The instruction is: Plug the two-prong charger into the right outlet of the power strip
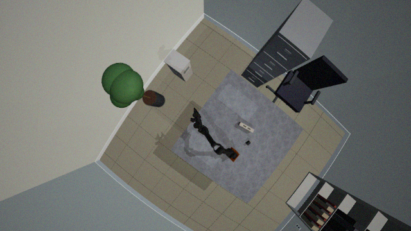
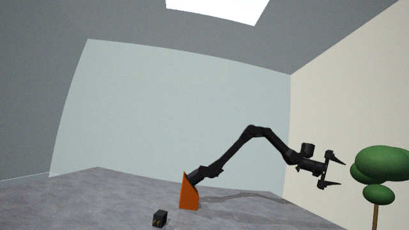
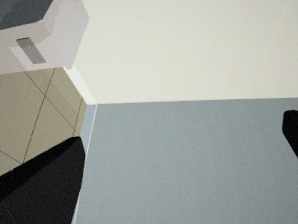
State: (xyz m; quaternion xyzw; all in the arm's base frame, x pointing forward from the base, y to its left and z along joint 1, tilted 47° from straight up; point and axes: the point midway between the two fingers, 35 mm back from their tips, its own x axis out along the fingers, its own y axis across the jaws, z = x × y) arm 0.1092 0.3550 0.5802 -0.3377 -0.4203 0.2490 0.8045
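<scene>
Right, here is the arm reaching out, bent at the elbow, and its gripper (image 1: 193, 115) (image 2: 342, 174) (image 3: 185, 133) is wide open with nothing between the fingers, pointing off toward the wall side where the potted plant (image 1: 127, 84) (image 2: 381, 163) stands. And the charger (image 1: 248, 142) (image 2: 159, 218)? It's down on the grey rug (image 1: 273, 144) (image 2: 96, 191), well apart from the gripper and over by the arm's own orange base (image 1: 237, 157) (image 2: 188, 198), so the whole reach is aimed the wrong way! That is the relation everything turns on: the charger lies back beyond the elbow, on the base's side, and low, while the fingers hang high. In the top view the power strip (image 1: 246, 127) lies just beside the charger, its long axis slanting from upper left to lower right, and the charger sits off its lower-right half. The exterior view shows two brass prongs (image 2: 156, 222) on the charger's near face, level with the rug rather than pointing down. One arm, so no question of who is nearer; it looks to need a tighter fold at the elbow and a big swing round at the base, then a descent. Nothing is plugged in, and the grip should leave those prongs free, because a skewed hold could jam both at the shutter.
</scene>
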